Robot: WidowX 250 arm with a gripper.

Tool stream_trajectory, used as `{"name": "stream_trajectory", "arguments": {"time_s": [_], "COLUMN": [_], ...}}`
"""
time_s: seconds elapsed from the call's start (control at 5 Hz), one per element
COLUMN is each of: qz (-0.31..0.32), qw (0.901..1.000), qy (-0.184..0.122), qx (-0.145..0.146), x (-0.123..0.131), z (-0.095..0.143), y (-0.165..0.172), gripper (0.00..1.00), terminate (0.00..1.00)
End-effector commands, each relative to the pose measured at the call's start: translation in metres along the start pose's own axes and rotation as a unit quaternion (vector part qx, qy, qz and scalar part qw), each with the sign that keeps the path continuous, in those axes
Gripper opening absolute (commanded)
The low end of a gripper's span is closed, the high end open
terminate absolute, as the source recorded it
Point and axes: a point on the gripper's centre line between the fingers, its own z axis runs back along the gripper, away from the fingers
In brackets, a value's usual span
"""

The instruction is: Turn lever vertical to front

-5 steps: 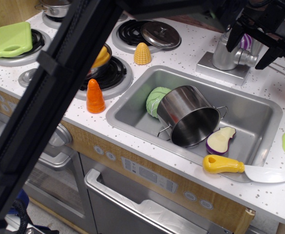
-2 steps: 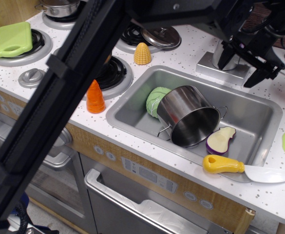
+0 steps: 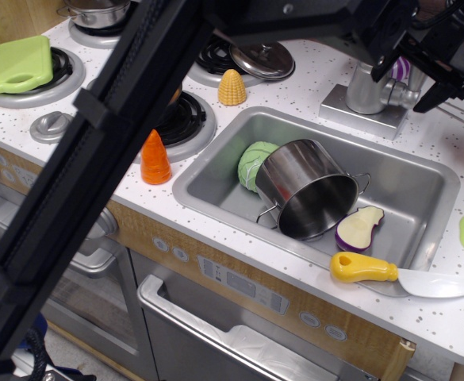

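Note:
The toy tap (image 3: 365, 89) stands on its square grey base (image 3: 350, 111) behind the sink. Its short silver-grey lever (image 3: 404, 95) stands upright on the right of the tap body. My gripper (image 3: 400, 89) hangs over the tap from the top right, open. One black finger (image 3: 384, 65) is on the tap's near left side and the other finger (image 3: 436, 94) is to the right of the lever. The lever lies between them. I cannot tell whether either finger touches it.
The sink (image 3: 216, 171) holds a tipped steel pot (image 3: 307, 190), a green cabbage (image 3: 251, 163) and an eggplant half (image 3: 358, 228). A yellow-handled knife (image 3: 366, 268) lies on the front rim. A carrot (image 3: 155, 157), a corn cob (image 3: 232, 87) and a black arm link (image 3: 81, 159) are on the left.
The gripper dipped down in front of the tap, then rose back up and to the right. The lever still points up, about as it did one second ago.

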Motion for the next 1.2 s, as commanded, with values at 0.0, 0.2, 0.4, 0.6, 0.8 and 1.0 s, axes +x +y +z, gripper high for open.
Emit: {"name": "stream_trajectory", "arguments": {"time_s": [0.0,0.2,0.4,0.6,0.8,1.0], "qz": [0.023,0.029,0.035,0.041,0.047,0.066], "qw": [0.9963,0.9948,0.9936,0.9927,0.9932,0.9942], "qy": [-0.083,-0.098,-0.105,-0.109,-0.097,-0.074], "qx": [-0.007,-0.008,-0.022,-0.031,-0.043,-0.041], "x": [0.031,0.042,0.047,0.052,0.050,0.034], "z": [0.051,0.045,0.039,0.031,0.033,0.045], "y": [0.025,0.025,0.023,0.020,0.020,0.015], "gripper": [1.00,1.00,1.00,0.00,0.00,0.00], "terminate": [0.00,0.00,0.00,0.00,0.00,0.00]}}
